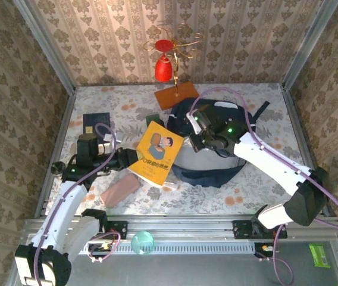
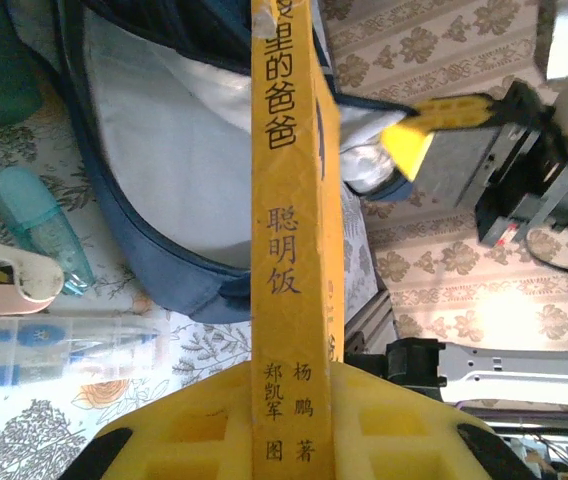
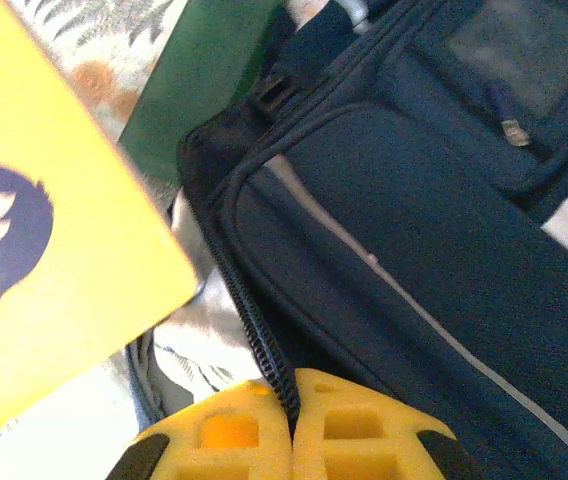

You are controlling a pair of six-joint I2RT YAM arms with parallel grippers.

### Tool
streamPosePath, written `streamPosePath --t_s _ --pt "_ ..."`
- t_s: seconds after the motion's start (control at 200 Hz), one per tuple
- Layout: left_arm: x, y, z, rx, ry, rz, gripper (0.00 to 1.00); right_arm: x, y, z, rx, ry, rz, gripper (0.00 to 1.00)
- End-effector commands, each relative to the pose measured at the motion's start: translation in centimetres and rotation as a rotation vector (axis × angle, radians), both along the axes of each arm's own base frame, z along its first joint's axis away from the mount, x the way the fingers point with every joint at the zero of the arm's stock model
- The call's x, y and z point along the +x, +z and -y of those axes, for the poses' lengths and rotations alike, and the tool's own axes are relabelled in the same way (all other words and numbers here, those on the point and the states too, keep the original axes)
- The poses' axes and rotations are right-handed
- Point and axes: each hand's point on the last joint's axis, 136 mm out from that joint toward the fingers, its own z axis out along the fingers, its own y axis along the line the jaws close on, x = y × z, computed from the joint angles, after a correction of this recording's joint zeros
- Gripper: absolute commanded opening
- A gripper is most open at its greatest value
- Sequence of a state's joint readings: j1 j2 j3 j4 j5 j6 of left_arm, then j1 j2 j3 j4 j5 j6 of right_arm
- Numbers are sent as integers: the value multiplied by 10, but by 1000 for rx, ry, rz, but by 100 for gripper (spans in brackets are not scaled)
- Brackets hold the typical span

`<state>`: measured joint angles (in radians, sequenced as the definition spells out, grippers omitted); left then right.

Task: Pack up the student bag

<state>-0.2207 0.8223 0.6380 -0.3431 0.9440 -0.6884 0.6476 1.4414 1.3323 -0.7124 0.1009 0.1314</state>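
Firmly gripped — yellow book (image 2: 289, 250) left, student bag (image 3: 414, 250) right.

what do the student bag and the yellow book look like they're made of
The student bag: likely woven synthetic fabric, matte navy, shown by stitched seams and a toothed zip; the pale lining looks thin and crinkled. The yellow book: paper with a thin card cover, perhaps slightly glossy; printed spine, flat stiff face.

The right arm (image 1: 276, 158) covers much of the student bag (image 1: 210, 176); the yellow book (image 2: 284, 250) is cut off above
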Motion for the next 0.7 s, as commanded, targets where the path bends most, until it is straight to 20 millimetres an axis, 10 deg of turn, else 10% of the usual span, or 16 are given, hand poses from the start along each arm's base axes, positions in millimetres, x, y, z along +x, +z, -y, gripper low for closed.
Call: streamPosePath --t_s 0.0,0.405,0.695 --pt "-24 13 17 -81 -134 6 0 19 40 12 35 -95 88 1" --pt "-27 0 30 -98 -169 -42 0 51 80 16 68 -153 150 0" --pt "-4 6 86 -146 -220 -71 0 54 94 2 143 -122 167 0"
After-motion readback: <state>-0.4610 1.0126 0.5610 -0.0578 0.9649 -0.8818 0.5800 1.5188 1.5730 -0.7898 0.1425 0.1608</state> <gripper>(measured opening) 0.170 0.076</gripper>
